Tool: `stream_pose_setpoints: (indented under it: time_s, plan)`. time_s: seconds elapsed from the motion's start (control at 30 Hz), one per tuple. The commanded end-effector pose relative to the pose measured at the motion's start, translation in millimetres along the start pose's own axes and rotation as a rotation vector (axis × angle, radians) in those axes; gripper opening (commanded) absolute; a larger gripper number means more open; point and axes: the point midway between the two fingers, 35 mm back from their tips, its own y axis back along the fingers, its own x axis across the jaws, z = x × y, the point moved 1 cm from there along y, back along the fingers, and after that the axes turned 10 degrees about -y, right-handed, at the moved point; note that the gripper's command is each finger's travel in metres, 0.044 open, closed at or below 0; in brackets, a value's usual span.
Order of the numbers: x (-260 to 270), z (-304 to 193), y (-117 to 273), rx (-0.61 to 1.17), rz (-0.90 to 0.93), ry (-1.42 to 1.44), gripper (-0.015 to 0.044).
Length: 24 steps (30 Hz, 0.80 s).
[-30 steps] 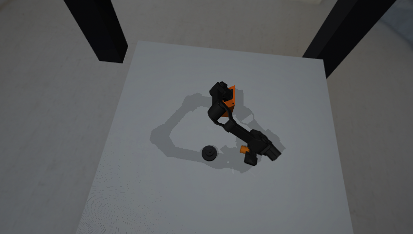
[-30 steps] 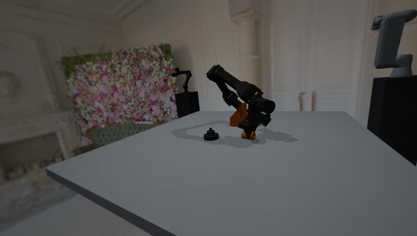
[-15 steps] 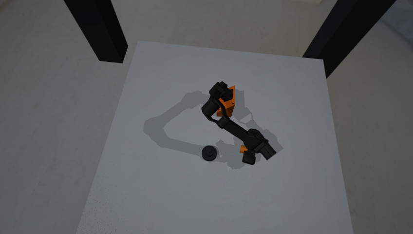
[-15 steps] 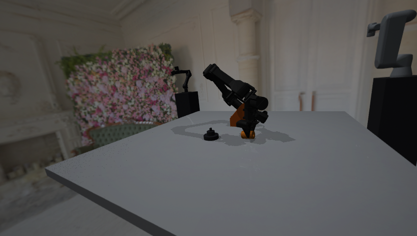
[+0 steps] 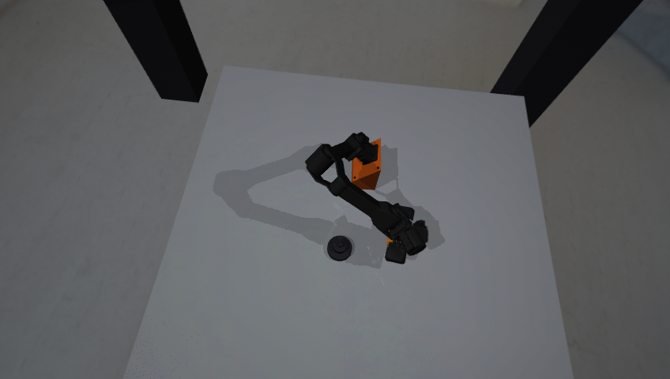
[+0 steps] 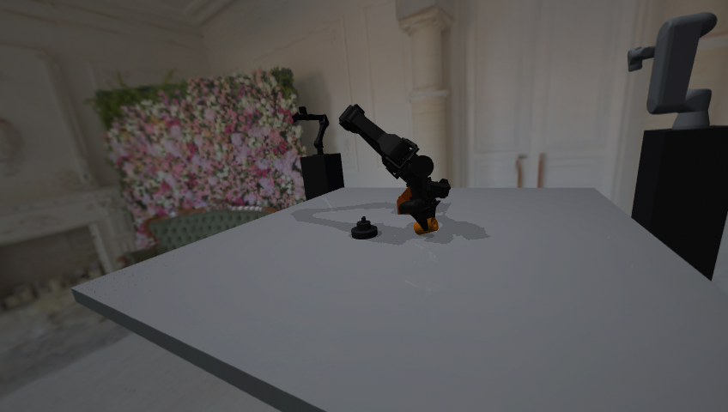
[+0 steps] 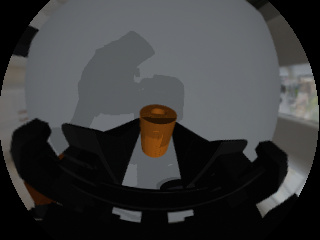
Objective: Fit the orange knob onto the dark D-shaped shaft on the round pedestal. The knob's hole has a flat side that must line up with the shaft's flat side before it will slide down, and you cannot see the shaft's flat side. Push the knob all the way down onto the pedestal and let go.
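Observation:
The orange knob (image 5: 389, 240) (image 6: 419, 227) (image 7: 158, 137) is on its side, low at the table surface; whether it touches the table is hard to tell. One end with a round-looking hole shows in the wrist view; the hole's flat side cannot be made out. My gripper (image 6: 427, 224) (image 7: 156, 123) is shut on the knob, one finger on each side. The black round pedestal (image 5: 333, 253) (image 6: 363, 233) stands upright to the left of the gripper in the top and exterior views, with the short shaft (image 5: 340, 243) (image 6: 363, 219) upright on top. The shaft's flat side cannot be seen.
The arm's orange mount (image 5: 365, 172) (image 6: 403, 202) stands behind the gripper on the grey table (image 5: 329, 319) (image 6: 459, 305). The arm's shadow falls around the pedestal and knob. Black stands (image 5: 155, 51) (image 6: 674, 194) are beyond the table's edges.

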Motion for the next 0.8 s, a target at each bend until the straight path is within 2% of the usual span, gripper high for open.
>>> stream_pose_setpoints:
  time_s: [0.0, 0.77]
  plan:
    - [0, -4, 2, -0.059, 0.012, 0.001, 0.0179]
    - [-5, -32, 9, -0.448, 0.084, 0.004, 0.0179]
